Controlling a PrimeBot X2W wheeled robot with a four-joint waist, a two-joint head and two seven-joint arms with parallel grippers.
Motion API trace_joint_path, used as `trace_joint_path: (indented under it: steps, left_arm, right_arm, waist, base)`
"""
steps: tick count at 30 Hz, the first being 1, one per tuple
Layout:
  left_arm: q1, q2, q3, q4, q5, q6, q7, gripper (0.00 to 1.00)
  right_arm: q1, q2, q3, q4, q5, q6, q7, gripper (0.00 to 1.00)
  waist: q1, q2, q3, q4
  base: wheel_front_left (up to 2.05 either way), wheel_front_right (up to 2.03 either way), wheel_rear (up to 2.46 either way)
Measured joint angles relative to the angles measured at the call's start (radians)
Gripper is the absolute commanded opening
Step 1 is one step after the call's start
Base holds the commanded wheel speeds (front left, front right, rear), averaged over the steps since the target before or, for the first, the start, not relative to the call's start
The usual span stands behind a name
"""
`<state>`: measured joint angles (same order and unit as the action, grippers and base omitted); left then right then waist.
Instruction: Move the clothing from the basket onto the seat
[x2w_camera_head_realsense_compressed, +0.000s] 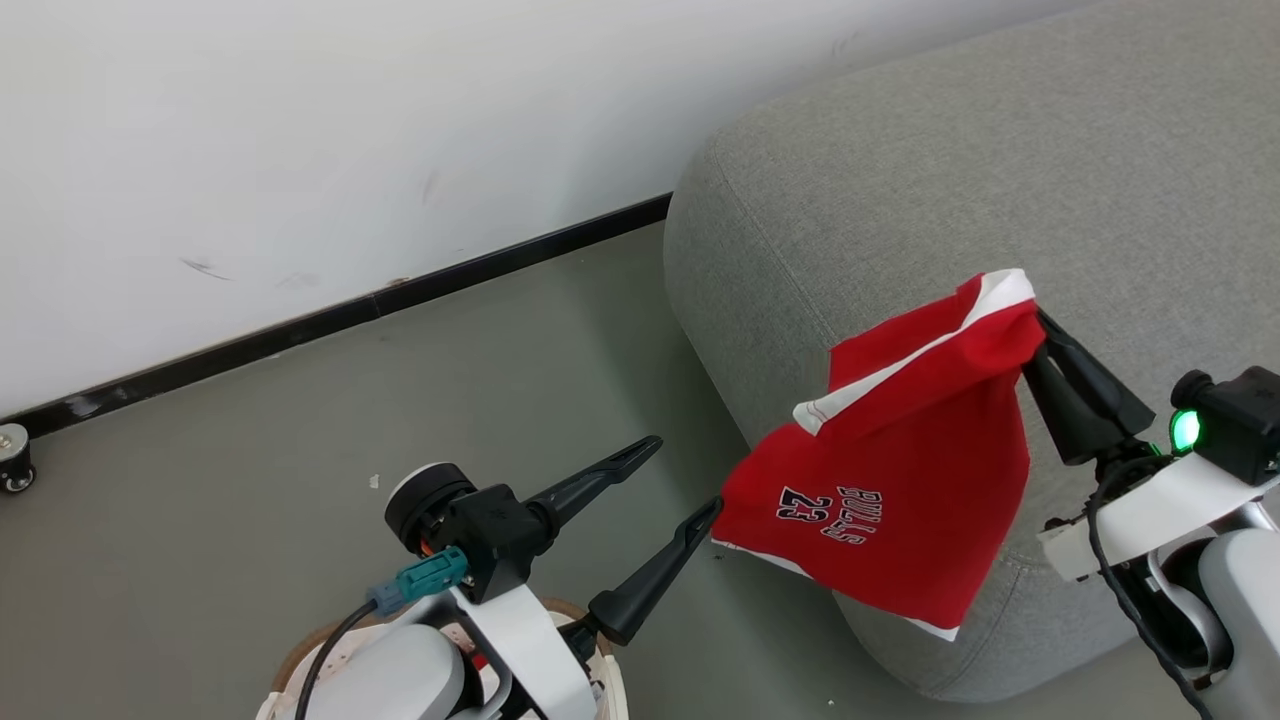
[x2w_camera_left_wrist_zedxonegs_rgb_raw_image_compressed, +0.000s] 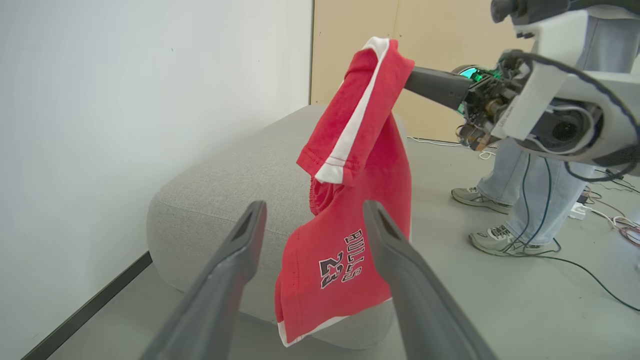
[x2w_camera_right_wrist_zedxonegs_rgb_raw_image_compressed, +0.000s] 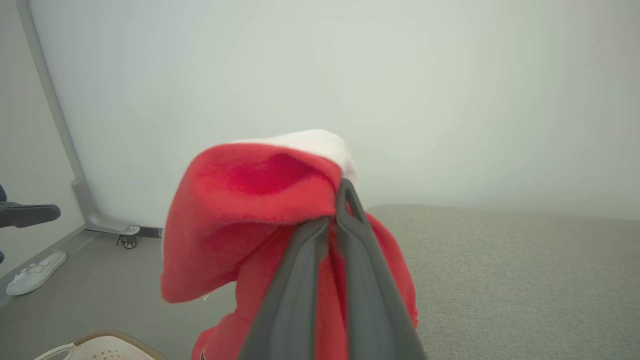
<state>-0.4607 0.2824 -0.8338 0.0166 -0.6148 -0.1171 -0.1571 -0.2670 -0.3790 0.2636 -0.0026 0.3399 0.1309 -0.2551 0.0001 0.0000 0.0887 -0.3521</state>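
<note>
A red piece of clothing (x2w_camera_head_realsense_compressed: 900, 470) with white stripes and "BULLS 23" lettering hangs in the air from my right gripper (x2w_camera_head_realsense_compressed: 1040, 325), which is shut on its top fold. It dangles in front of the rounded end of the grey seat (x2w_camera_head_realsense_compressed: 950, 180), above the floor. My left gripper (x2w_camera_head_realsense_compressed: 685, 473) is open and empty, its fingertips just left of the cloth's lower edge. In the left wrist view the clothing (x2w_camera_left_wrist_zedxonegs_rgb_raw_image_compressed: 350, 150) hangs beyond my open left gripper (x2w_camera_left_wrist_zedxonegs_rgb_raw_image_compressed: 315, 207). In the right wrist view my right gripper (x2w_camera_right_wrist_zedxonegs_rgb_raw_image_compressed: 340, 205) pinches the red clothing (x2w_camera_right_wrist_zedxonegs_rgb_raw_image_compressed: 250, 210). The basket (x2w_camera_head_realsense_compressed: 300, 650) sits under my left arm, mostly hidden.
The white wall (x2w_camera_head_realsense_compressed: 300, 150) with its dark skirting runs behind the seat. A person's legs and shoes (x2w_camera_left_wrist_zedxonegs_rgb_raw_image_compressed: 500, 200) stand beyond the seat, with cables (x2w_camera_left_wrist_zedxonegs_rgb_raw_image_compressed: 600, 210) on the floor. A white slipper (x2w_camera_right_wrist_zedxonegs_rgb_raw_image_compressed: 35, 272) and a caster wheel (x2w_camera_right_wrist_zedxonegs_rgb_raw_image_compressed: 127, 242) lie near the wall.
</note>
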Motion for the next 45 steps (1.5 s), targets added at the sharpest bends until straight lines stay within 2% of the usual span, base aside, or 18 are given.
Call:
trace_joint_path:
  steps: [7,17,26,36,45]
  left_arm:
    - [0.0,0.0,-0.002,-0.016,-0.001,0.0,0.0,1.0]
    - [0.001,0.014,-0.001,-0.049,-0.002,0.0,0.012,1.0]
    - [0.001,0.042,-0.001,-0.09,-0.002,0.0,0.034,1.0]
    - [0.001,0.073,0.003,-0.129,-0.001,0.001,0.066,1.0]
    - [-0.001,0.103,0.011,-0.182,0.0,0.004,0.086,1.0]
  right_arm:
    - [-0.015,-0.018,-0.028,0.012,0.002,0.0,0.0,0.0]
    - [-0.139,-0.036,-0.087,0.063,0.025,0.0,0.0,0.0]
    - [-0.242,-0.055,-0.131,0.135,0.083,0.0,0.0,0.0]
    - [-0.33,-0.064,-0.159,0.211,0.082,0.0,0.0,0.0]
    - [-0.431,-0.106,-0.188,0.269,0.079,0.0,0.0,0.0]
  waist:
    - [0.0,0.0,0.014,0.002]
    - [0.0,0.0,0.047,0.013]
    - [0.0,0.0,0.096,0.03]
    - [0.0,0.0,0.151,0.048]
    - [0.0,0.0,0.217,0.07]
  base:
    - [0.0,0.0,0.0]
    - [0.0,0.0,0.0]
    - [0.0,0.0,0.0]
    - [0.0,0.0,0.0]
    - [0.0,0.0,0.0]
